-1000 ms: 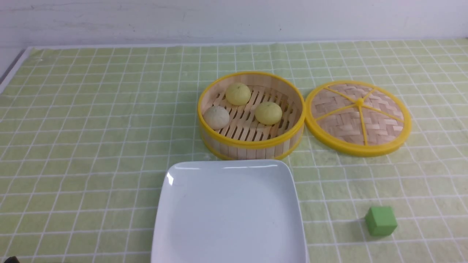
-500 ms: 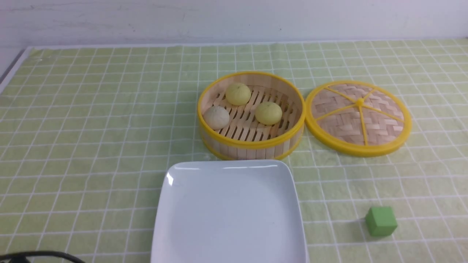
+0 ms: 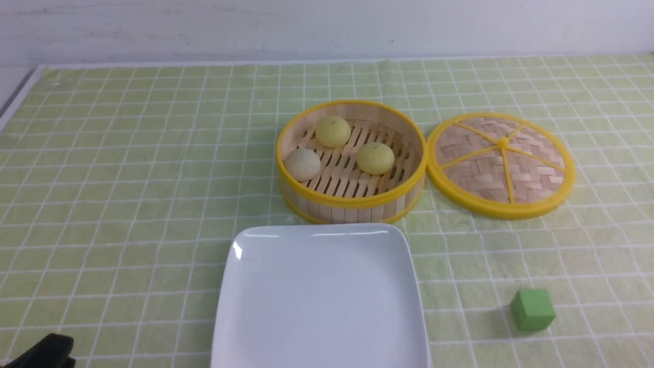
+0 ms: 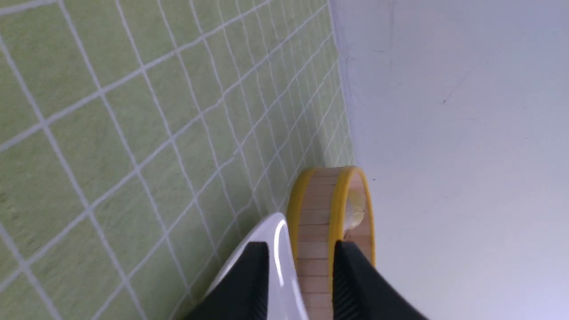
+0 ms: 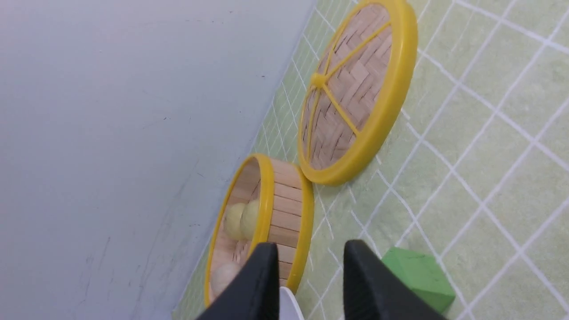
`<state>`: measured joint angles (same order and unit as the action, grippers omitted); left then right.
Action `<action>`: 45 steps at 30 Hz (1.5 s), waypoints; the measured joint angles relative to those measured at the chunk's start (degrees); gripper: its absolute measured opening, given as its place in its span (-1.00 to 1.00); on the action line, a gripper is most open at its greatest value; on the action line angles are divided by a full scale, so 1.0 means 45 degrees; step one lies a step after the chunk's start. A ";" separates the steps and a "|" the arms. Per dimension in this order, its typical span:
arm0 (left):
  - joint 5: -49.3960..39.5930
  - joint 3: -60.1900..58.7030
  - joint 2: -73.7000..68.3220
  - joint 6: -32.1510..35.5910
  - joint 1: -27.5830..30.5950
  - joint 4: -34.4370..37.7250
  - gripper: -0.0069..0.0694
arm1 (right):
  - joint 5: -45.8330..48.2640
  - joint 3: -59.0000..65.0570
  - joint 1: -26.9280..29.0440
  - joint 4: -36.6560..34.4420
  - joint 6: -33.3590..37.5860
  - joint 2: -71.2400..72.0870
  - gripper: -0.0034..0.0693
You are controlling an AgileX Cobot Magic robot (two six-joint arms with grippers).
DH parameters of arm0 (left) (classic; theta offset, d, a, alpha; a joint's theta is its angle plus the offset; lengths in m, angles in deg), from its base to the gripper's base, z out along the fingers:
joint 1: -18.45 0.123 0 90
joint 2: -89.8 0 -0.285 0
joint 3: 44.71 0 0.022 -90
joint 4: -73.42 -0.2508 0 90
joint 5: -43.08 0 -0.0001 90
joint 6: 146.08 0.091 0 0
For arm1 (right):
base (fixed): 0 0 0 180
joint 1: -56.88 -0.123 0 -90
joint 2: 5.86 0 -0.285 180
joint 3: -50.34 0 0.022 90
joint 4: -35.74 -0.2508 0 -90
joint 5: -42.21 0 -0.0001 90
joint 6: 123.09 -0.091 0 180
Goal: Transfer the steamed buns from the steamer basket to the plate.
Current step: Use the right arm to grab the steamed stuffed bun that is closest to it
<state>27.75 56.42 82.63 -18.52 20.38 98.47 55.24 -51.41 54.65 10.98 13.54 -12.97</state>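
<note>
Three buns (image 3: 375, 158): in basket (image 3: 352, 200); lift clear of rim
Plate (image 3: 319, 296): set gently
Both fingers (image 4: 300, 275): apart, released

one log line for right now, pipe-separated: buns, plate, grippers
buns: all three in steamer basket | plate: empty | left gripper: open | right gripper: open

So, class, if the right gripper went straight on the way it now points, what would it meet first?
Probably the steamer basket's outer wall, ahead of the right gripper, though depth is unclear.
</note>
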 joint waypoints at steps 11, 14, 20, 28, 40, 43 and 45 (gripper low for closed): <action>-0.5453 0.4862 -0.3128 0.5421 -0.0482 -0.0846 -0.81 | 0.5102 -0.6349 0.0000 0.5003 0.5396 -0.3006 -0.91; -0.8869 0.5680 -0.6370 0.7623 -0.0479 -0.0952 -0.81 | 0.8598 -0.7406 0.0000 0.6890 0.4886 -0.6772 -0.91; -0.9229 0.6708 -0.9825 1.0410 -0.0479 -0.0626 -0.81 | 0.9605 -0.8527 -0.0201 0.4313 0.7145 -1.1507 -0.90; -0.8435 0.7687 -1.2401 1.2838 -0.0479 0.0645 -0.62 | 0.8176 -1.1554 -0.2920 -0.1134 1.2187 -1.7476 -0.66; -0.7473 0.7738 -1.2751 1.3254 -0.0479 0.0719 -0.01 | 0.8105 -2.0590 -0.4949 0.2297 0.9303 -2.3651 0.31; -0.7204 0.7738 -1.2751 1.3254 -0.0479 0.0719 0.01 | 0.7969 -2.2200 -0.5057 0.2714 0.9076 -2.5192 0.38; -0.7033 0.7738 -1.2751 1.3254 -0.0479 0.0719 0.01 | 0.7737 -2.3653 -0.5070 0.3151 0.8986 -2.6683 0.41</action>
<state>-3.90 91.24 25.25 41.12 18.23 101.71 90.05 -157.84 31.83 25.15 53.98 -133.04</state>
